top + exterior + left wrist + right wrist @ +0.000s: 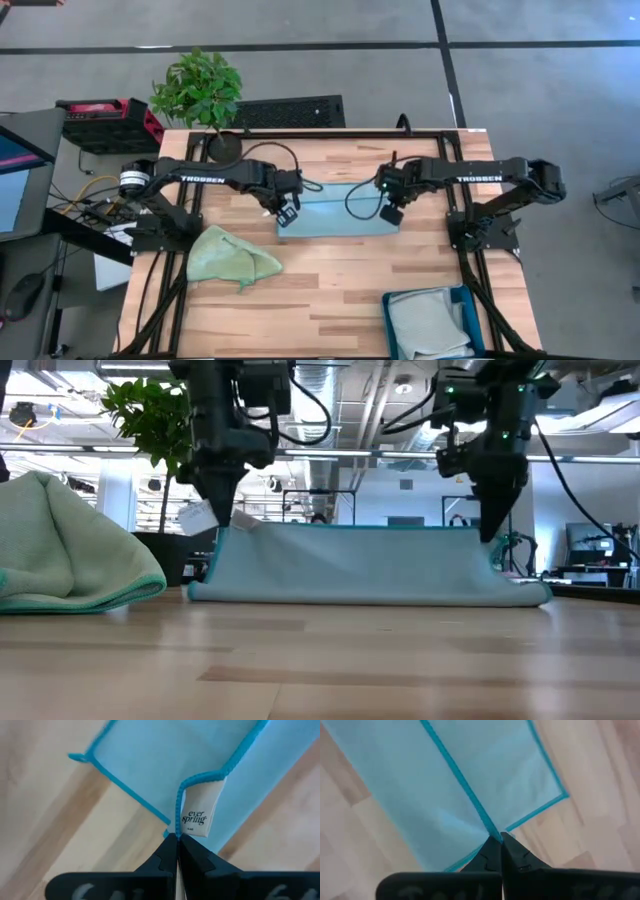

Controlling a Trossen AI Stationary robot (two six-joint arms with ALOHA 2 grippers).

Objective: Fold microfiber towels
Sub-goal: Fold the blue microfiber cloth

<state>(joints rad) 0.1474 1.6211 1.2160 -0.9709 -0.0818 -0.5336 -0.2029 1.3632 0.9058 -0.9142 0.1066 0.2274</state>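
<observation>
Light blue towel held at two corners, mid-table.

Left gripper (177, 840) pinched tight on one corner of the thin light blue microfiber towel (335, 210), beside its white tag (200, 812); right gripper (500, 840) clamped on the opposite corner. Towel's raised edge spans between them, its lower part resting on the wooden table (340, 270). Crumpled light green microfiber towel (230, 258) lies near the blue towel, on the left arm's side; teal rectangular bin (432, 322) at the table's near edge holds a grey cloth (425, 325).

light blue towel (338, 213) w/ teal edging + white tag (200, 812), light green towel (230, 258), teal bin (432, 322), pale wood table (330, 290).
</observation>
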